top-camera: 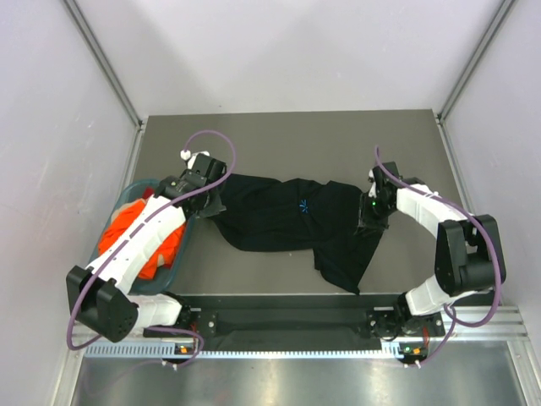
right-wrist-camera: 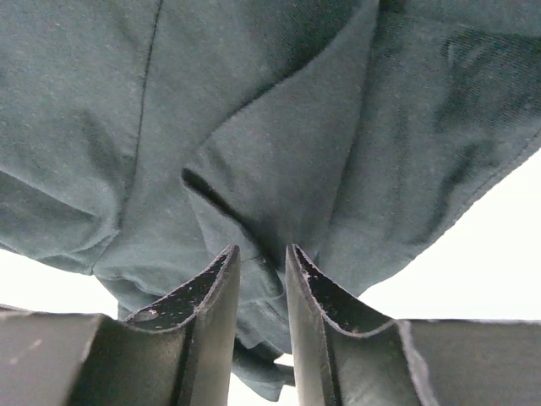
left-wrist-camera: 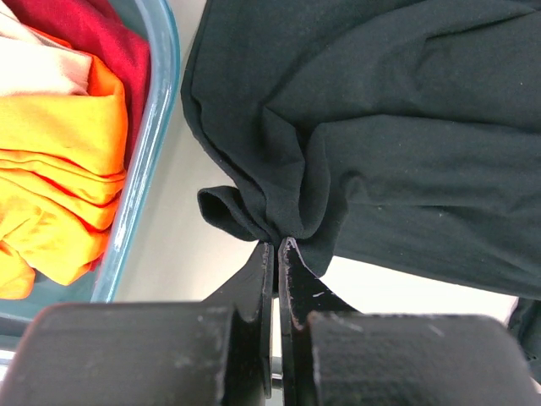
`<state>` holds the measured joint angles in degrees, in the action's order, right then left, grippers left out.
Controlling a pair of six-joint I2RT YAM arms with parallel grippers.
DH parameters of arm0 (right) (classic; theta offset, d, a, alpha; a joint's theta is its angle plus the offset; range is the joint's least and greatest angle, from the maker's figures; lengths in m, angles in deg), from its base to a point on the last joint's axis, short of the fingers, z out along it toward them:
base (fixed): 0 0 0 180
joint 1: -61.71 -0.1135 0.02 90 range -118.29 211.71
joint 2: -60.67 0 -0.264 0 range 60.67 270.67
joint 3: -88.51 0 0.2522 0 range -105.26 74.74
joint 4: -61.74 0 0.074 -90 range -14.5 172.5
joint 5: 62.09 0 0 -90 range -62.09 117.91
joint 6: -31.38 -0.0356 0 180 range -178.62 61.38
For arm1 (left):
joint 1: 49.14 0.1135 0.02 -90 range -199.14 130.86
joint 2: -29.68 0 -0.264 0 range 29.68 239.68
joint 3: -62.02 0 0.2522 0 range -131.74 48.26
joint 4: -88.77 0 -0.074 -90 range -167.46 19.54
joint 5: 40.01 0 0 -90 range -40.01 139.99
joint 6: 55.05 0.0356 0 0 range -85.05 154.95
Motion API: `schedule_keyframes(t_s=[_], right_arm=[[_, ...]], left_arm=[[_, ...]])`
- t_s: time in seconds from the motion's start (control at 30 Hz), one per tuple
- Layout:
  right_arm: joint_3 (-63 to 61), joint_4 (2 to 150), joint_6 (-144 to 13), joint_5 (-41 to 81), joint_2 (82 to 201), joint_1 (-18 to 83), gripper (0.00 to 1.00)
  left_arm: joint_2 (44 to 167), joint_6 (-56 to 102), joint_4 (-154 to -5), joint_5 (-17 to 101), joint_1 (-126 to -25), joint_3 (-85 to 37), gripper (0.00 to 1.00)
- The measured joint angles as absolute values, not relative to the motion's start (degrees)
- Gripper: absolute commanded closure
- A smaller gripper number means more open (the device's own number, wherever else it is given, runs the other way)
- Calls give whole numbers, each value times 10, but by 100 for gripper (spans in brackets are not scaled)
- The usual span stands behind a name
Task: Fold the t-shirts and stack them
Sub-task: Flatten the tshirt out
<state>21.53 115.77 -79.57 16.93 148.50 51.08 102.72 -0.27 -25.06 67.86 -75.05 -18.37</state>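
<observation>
The black t-shirt (top-camera: 287,220) lies stretched and crumpled across the middle of the table, its small blue-white mark (top-camera: 305,205) facing up. My left gripper (top-camera: 211,203) is at the shirt's left end. In the left wrist view it (left-wrist-camera: 277,244) is shut on a gathered pinch of the black cloth (left-wrist-camera: 380,127). My right gripper (top-camera: 370,222) is at the shirt's right end. Its jaws (right-wrist-camera: 262,252) stand narrowly apart with a thick fold of the black cloth (right-wrist-camera: 254,127) bunched between them. The orange t-shirt (top-camera: 118,237) lies crumpled in the basket, partly under my left arm.
The teal basket (top-camera: 182,262) stands at the table's left edge and also holds red and pale cloth (left-wrist-camera: 93,34). Its rim (left-wrist-camera: 156,110) is just left of my left gripper. Grey walls close in the table's sides and back.
</observation>
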Motion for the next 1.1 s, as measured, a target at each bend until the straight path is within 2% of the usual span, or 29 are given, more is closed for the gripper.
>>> schedule_keyframes(t_s=[0.23, 0.33, 0.43, 0.47, 0.5, 0.7, 0.87, 0.93, 0.97, 1.0, 1.1], right_arm=[[231, 1150, -796, 160, 1486, 511, 69], [234, 1148, -796, 158, 1490, 511, 71], [234, 1149, -795, 155, 1492, 511, 87], [234, 1149, -796, 154, 1492, 511, 96], [234, 1150, -794, 153, 1492, 511, 100], [218, 1200, -796, 192, 1470, 529, 100], [157, 1253, -780, 253, 1429, 602, 100], [132, 1265, -769, 273, 1417, 626, 100], [121, 1271, -764, 281, 1413, 633, 100], [113, 1277, -760, 288, 1409, 639, 100], [108, 1288, -754, 293, 1400, 641, 100]], left_arm=[[1027, -3, -251, 678, -750, -184, 100], [1027, -3, -251, 678, -750, -184, 100], [1027, -3, -252, 677, -750, -184, 100], [1027, -3, -252, 677, -750, -184, 100], [1027, -3, -252, 676, -750, -184, 100], [1048, -1, -262, 661, -756, -184, 100], [1138, -1, -264, 646, -793, -200, 100], [1186, -2, -262, 641, -811, -222, 92], [1208, -3, -261, 641, -820, -234, 81], [1226, -3, -261, 641, -826, -243, 59], [1244, -9, -254, 647, -837, -260, 37]])
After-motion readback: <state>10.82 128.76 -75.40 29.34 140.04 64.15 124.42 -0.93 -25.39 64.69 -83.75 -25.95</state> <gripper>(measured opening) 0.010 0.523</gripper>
